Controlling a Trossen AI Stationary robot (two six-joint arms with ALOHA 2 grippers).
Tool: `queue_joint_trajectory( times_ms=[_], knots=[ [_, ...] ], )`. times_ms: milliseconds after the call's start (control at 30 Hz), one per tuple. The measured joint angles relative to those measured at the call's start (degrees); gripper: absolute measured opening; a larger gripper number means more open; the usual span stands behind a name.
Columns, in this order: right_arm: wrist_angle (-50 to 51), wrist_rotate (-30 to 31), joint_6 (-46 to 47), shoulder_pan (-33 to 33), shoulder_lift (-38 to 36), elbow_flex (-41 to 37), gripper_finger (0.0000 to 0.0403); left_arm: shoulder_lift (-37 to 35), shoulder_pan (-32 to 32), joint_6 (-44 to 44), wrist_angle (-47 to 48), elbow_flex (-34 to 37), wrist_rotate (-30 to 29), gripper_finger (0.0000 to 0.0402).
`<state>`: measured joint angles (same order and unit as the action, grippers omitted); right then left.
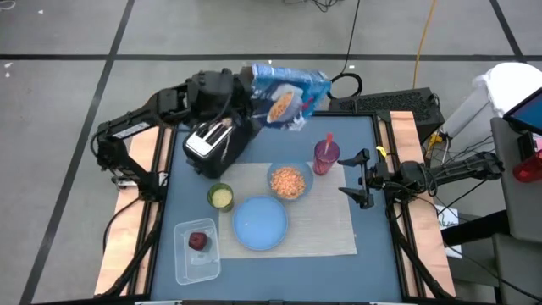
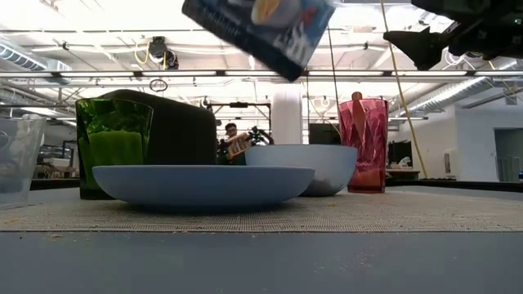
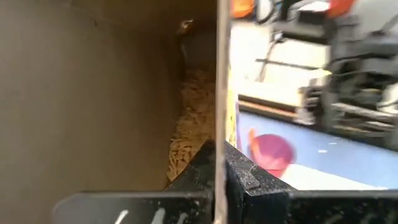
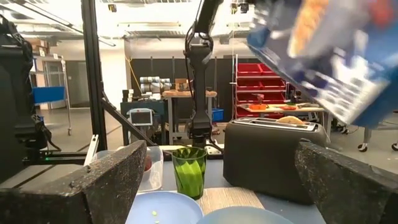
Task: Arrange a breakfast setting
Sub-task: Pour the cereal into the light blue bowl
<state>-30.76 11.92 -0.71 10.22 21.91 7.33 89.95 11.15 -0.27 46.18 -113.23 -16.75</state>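
Observation:
My left gripper (image 1: 246, 91) is shut on the blue cereal box (image 1: 288, 91), held in the air over the table's far edge; the box also shows in the low view (image 2: 261, 28). The blue bowl (image 1: 289, 181), with cereal in it, and the light-blue plate (image 1: 259, 223) rest on the beige placemat (image 1: 330, 224). The purple cup (image 1: 326, 157) stands by the bowl with the orange-handled spoon (image 1: 329, 141) sticking up out of it. The dark-red fruit (image 1: 197, 241) lies in a clear container. My right gripper (image 1: 357, 182) is open and empty, right of the bowl. My left gripper pinches one wall of the box at its open end (image 3: 217, 134), one finger (image 3: 199, 171) inside the box and one (image 3: 249, 177) outside. Cereal (image 3: 193, 118) lies inside past the fingers. The box is lifted clear and tilted, slanting in the low view.
A black toaster (image 1: 212, 140) stands at the far left, under my left arm. A green cup (image 1: 220, 196) stands left of the plate. The clear container (image 1: 196, 250) sits at the near left. A person shows far off in the room behind (image 2: 233, 139).

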Motion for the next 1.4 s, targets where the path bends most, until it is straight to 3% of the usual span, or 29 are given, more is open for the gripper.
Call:
queue_joint_trajectory(
  times_ms=[333,800,1133,1400],
  knots=[
    [0.94,-0.02,0.02,0.0,0.04,-0.02,0.0396,6.22,6.22,-1.11,10.81,0.0,1.3,0.0003],
    [1.11,-0.02,0.02,0.0,0.02,-0.02,0.0396,15.47,6.5,0.15,15.23,0.02,5.4,0.0003],
    [2.18,-0.02,0.02,0.0,0.02,-0.02,0.0396,16.91,6.36,-0.04,23.77,0.02,6.66,0.0003],
    [2.54,-0.02,0.01,0.0,0.02,-0.02,0.0396,16.91,6.37,-0.1,24.45,0.02,6.64,0.0003]
  ],
)
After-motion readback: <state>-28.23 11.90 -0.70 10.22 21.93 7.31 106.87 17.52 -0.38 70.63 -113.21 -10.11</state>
